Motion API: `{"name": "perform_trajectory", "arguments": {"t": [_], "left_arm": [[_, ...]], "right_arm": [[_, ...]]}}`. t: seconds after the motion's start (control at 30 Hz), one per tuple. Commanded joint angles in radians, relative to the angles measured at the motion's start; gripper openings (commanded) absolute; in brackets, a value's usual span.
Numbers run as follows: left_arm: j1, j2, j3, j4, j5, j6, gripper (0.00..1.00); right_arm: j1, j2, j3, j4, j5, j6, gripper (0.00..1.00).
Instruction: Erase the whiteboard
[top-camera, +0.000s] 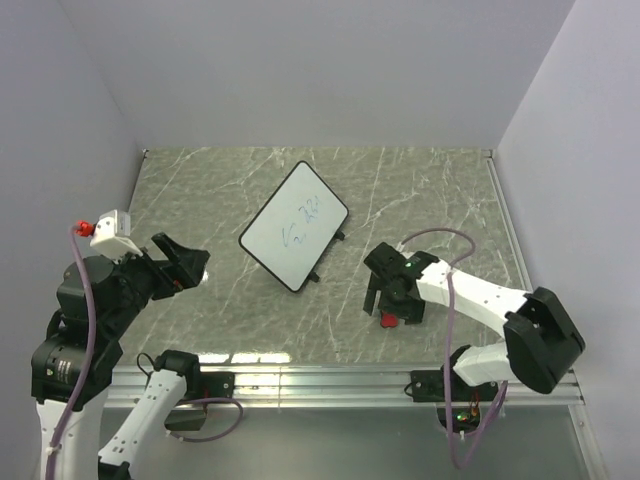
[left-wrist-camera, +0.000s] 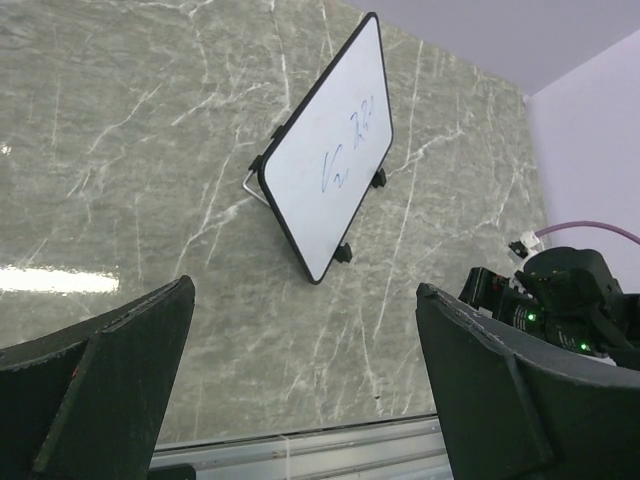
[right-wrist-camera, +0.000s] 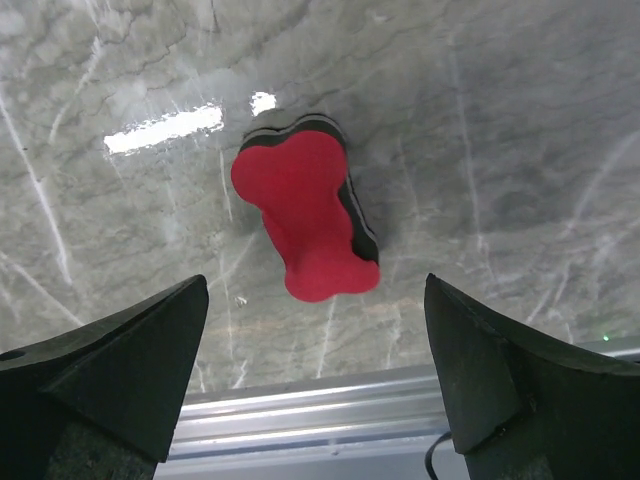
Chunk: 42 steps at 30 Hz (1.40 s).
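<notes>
Red foam shaped like a bone lies on the table (top-camera: 430, 190) right between the right fingers (right-wrist-camera: 500, 380). It is the eraser (right-wrist-camera: 300, 215). The right fingers are spread wide with nothing in them, one on each side of the eraser, and there is a gap on both sides. The left fingers (left-wrist-camera: 110, 380) are wide open too and hold nothing. They hang up in the air above the table. The whiteboard (top-camera: 294, 226) is well apart from both. It sits far out in front of the left fingers, and ahead and off to the left of the right fingers. It has blue-green squiggles (left-wrist-camera: 350, 150) on it, so it is not clean yet. I think the board is light, flat and stiff, with a smooth, slippery face. It seems to lean on a thin wire leg (left-wrist-camera: 256, 190), so a hard rub could push it along the table or tip it. The left fingers could pinch its black rim to steady it. The eraser looks soft and squashy. The best place to grab it is its thin middle, where the right fingers can close without slipping off.
</notes>
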<state>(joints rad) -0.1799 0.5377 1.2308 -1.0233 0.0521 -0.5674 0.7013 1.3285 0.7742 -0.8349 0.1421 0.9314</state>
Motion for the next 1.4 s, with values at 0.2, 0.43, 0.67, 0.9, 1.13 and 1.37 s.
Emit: {"name": "perform_trajectory", "arguments": {"t": [0.2, 0.43, 0.67, 0.9, 1.13, 1.37], "left_arm": [[-0.013, -0.019, 0.047, -0.049, -0.051, 0.024, 0.99], [-0.013, -0.019, 0.059, -0.069, -0.049, 0.021, 0.99], [-0.013, -0.015, 0.076, -0.08, -0.049, 0.018, 0.99], [-0.013, -0.016, 0.07, -0.081, -0.049, 0.012, 0.99], [-0.013, -0.022, 0.072, -0.087, -0.051, 0.003, 0.99], [-0.013, -0.024, 0.052, -0.07, -0.088, 0.003, 1.0]], "right_arm": [[0.023, 0.116, 0.068, 0.042, 0.117, -0.014, 0.94], [0.023, 0.143, 0.091, 0.052, 0.152, -0.054, 0.89], [0.024, 0.123, 0.03, 0.102, 0.132, -0.065, 0.86], [0.024, 0.11, -0.022, 0.138, 0.125, -0.065, 0.77], [0.026, 0.126, -0.046, 0.174, 0.096, -0.083, 0.43], [0.024, 0.135, -0.023, 0.166, 0.071, -0.12, 0.07]]}}
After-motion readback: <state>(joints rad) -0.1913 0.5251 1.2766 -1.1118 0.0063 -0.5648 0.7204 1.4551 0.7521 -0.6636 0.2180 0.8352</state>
